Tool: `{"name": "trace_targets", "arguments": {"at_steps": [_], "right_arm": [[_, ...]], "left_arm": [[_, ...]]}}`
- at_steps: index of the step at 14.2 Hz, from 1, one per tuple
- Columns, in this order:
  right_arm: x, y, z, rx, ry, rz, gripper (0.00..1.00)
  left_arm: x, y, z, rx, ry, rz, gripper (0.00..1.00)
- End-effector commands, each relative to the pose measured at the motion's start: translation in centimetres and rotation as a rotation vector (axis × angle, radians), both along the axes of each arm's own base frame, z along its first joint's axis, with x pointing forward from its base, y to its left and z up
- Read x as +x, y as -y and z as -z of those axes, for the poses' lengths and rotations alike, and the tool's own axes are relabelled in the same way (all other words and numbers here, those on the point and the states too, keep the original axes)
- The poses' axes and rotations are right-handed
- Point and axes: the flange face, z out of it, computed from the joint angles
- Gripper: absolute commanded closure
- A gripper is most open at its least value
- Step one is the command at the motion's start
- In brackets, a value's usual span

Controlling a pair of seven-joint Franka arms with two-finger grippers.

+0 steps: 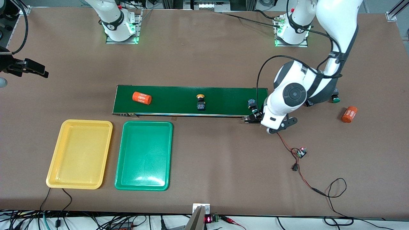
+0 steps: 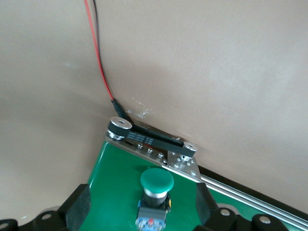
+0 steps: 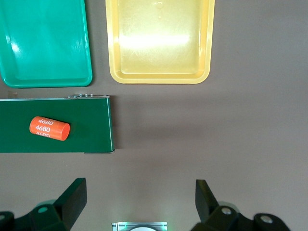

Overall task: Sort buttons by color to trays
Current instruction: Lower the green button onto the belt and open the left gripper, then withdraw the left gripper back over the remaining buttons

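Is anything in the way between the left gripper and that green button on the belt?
Nothing visible: the left gripper is open, its fingers on either side of the green button on the conveyor belt.

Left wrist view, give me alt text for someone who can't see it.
A green button stands on the end of the green belt, between the open fingers of the left pincer. A red and black wire crosses the brown table.

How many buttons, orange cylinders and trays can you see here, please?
Buttons: 3 in clear view: yellow button on the belt, green button at the belt's end, green button off the belt
Orange cylinders: 2: cylinder on the belt, cylinder off the belt
Trays: 2: yellow tray, green tray
Total: 7
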Motion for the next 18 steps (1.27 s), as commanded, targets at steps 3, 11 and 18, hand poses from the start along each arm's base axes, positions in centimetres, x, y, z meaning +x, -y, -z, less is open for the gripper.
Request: {"name": "trace_targets", "arguments": {"at_steps": [3, 11, 18], "right_arm": [[-0.1, 0.2, -0.2, 0.004, -0.006, -0.011, 0.00], [-0.1, 0.2, -0.2, 0.004, -0.006, -0.011, 0.00], [0.0, -0.1, -0.2, 0.004, -0.006, -0.017, 0.00]], "left_arm": [[0.2, -4.2, -1.6, 0.178, -0.129, 0.224, 0.04], [2.6, -18.5, -0.2, 0.167, -0.288, 0.697, 0.05], [3.7, -29.6, 3.2, 0.072, -0.347, 0.962, 0.05]]}}
